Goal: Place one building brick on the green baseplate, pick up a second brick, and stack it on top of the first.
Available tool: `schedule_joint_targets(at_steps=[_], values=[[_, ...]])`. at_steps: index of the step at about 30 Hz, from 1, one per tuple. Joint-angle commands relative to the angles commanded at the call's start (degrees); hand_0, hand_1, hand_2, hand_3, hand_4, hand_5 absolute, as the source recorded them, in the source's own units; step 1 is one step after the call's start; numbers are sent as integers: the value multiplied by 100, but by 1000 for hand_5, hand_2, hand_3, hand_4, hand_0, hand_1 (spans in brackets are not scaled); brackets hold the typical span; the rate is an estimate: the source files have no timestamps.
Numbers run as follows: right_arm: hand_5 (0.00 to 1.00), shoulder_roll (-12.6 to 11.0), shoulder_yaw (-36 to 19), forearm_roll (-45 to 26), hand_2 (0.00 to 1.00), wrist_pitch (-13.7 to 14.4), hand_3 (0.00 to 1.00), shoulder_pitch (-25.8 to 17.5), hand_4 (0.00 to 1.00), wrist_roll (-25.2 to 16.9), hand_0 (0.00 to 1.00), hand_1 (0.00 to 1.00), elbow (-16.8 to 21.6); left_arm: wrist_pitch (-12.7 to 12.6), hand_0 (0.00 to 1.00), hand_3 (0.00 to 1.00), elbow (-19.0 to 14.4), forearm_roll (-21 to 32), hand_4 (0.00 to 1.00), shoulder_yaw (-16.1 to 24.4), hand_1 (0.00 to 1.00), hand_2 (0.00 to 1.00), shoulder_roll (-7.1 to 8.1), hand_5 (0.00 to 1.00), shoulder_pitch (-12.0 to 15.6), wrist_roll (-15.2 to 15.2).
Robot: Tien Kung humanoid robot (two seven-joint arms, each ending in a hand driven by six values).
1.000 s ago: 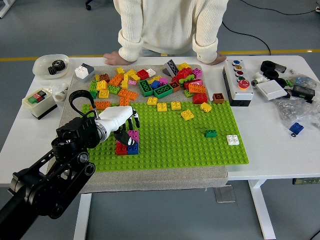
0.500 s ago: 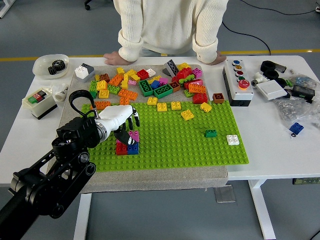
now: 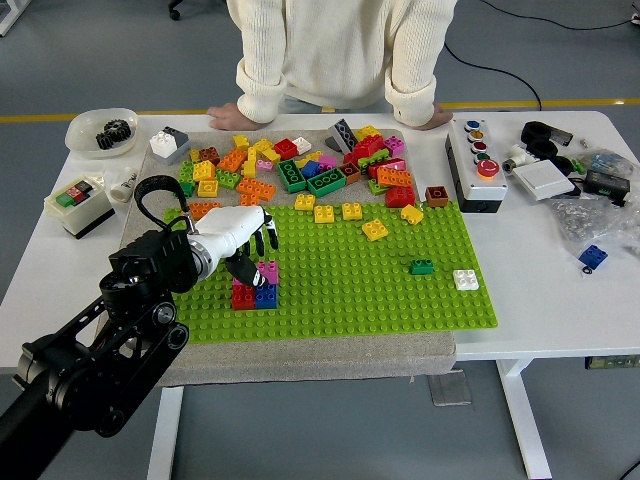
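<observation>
A green baseplate [image 3: 400, 300] lies on a grey mat. Near its left front stand a red brick [image 3: 242, 297] and a blue brick [image 3: 266, 296] side by side. A magenta brick [image 3: 268, 271] sits just behind the blue one. My left hand [image 3: 254, 256], white with dark fingers, hovers just left of and above the magenta brick. Its fingers are loosely spread beside the brick and do not lift it. The right arm is out of view.
Several loose bricks [image 3: 300, 165] are piled along the mat's far edge, with yellow ones [image 3: 374, 229], a small green one [image 3: 421, 266] and a white one [image 3: 465, 279] on the plate. A person's hands [image 3: 228, 112] rest on the far table edge. A button box [image 3: 478, 165] stands at the right, a switch box [image 3: 76, 203] at the left.
My left hand has barely moved, while the magenta brick stays in place behind the blue one.
</observation>
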State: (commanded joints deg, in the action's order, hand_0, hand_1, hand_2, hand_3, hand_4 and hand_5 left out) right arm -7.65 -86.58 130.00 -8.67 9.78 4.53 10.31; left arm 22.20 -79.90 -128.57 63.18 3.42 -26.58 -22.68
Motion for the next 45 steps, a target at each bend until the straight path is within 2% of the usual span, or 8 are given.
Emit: schedule_joint_targets(at_steps=[21, 45], values=[[411, -2, 2, 0, 711, 2, 592, 9, 831, 1, 740, 640, 0, -211, 505, 507, 195, -31, 980, -60, 431, 447, -53, 2, -42, 88], [410, -4, -14, 0, 710, 7, 592, 10, 830, 2, 738, 639, 0, -321, 506, 506, 348, -58, 980, -104, 431, 447, -104, 2, -106, 160]])
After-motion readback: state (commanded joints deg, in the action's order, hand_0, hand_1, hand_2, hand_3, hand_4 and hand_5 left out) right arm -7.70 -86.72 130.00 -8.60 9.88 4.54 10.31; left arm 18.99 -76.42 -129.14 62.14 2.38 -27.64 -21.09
